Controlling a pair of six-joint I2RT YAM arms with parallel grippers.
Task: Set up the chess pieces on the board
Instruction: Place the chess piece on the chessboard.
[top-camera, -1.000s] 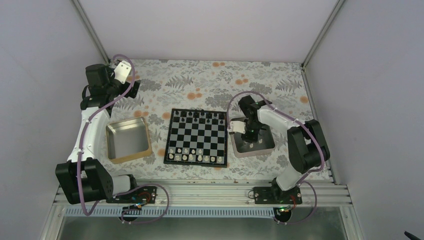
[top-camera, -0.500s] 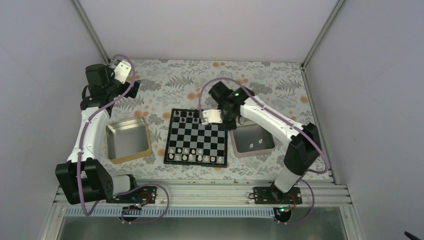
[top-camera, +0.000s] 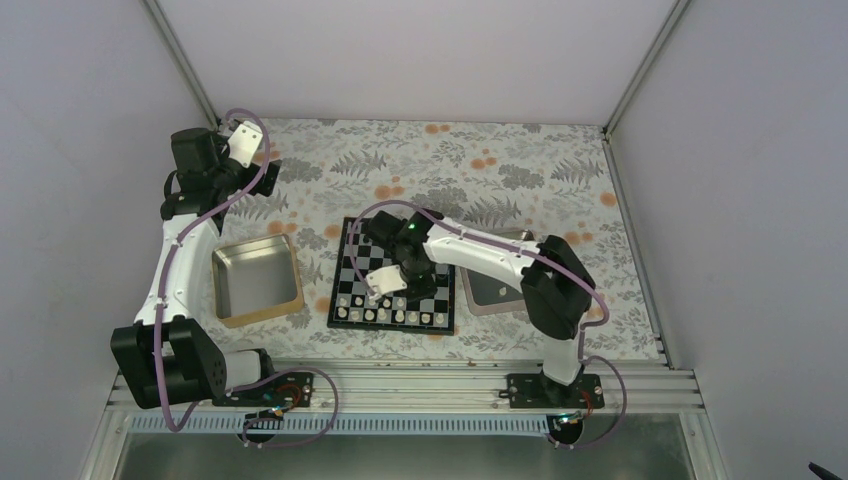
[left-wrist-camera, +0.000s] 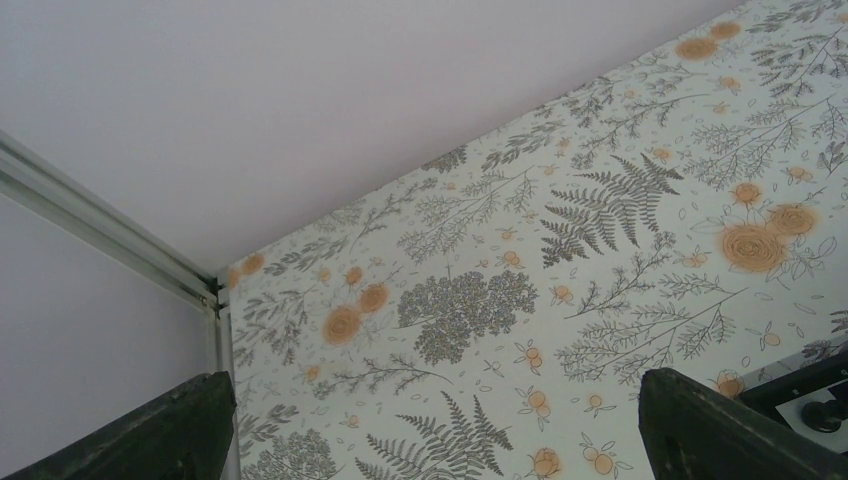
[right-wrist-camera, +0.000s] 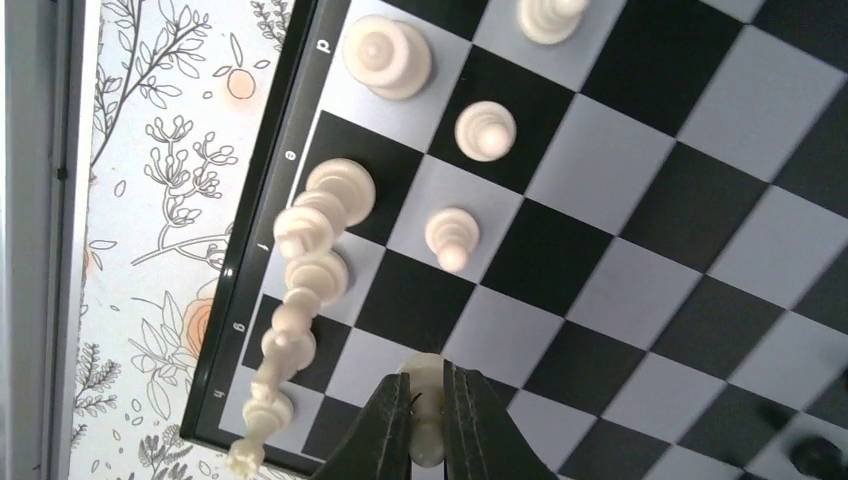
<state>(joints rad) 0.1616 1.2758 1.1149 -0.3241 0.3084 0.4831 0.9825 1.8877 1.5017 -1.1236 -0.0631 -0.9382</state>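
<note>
1. Right gripper (right-wrist-camera: 428, 385): pinched almost fully closed on one white pawn (right-wrist-camera: 427, 425), upright between the fingertips.
2. Hangs over the board (top-camera: 437, 297), above the second row in from its near rim, toward a corner. Resting on the square or just clear of it: cannot tell.
3. Just beside, along that rim: back-row whites (right-wrist-camera: 388, 55), packed close together. One row further in: standing pawns (right-wrist-camera: 485, 130).
4. Likely trouble: opening so near the back row and clipping a taller piece, for want of room at the fingers.
5. Also possible: letting go off-centre or tilted, leaving the pawn toppled or straddling two squares. So small a piece might cling to one finger and get dragged on the way up.
6. Left gripper (left-wrist-camera: 430, 400): spread wide, nothing in it, well beyond the board's far-left corner.
7. Counts:
   - one board, two arms
   - two trays: left tray (top-camera: 228, 300) and right tray (top-camera: 488, 292), one on each side of the board
   - one pawn in the grip, three standing pawns in the wrist view
   - roughly five back-row whites there, too blurred for a firm count
   - blacks (right-wrist-camera: 813, 455) toward the board's far side, too hidden to count
</note>
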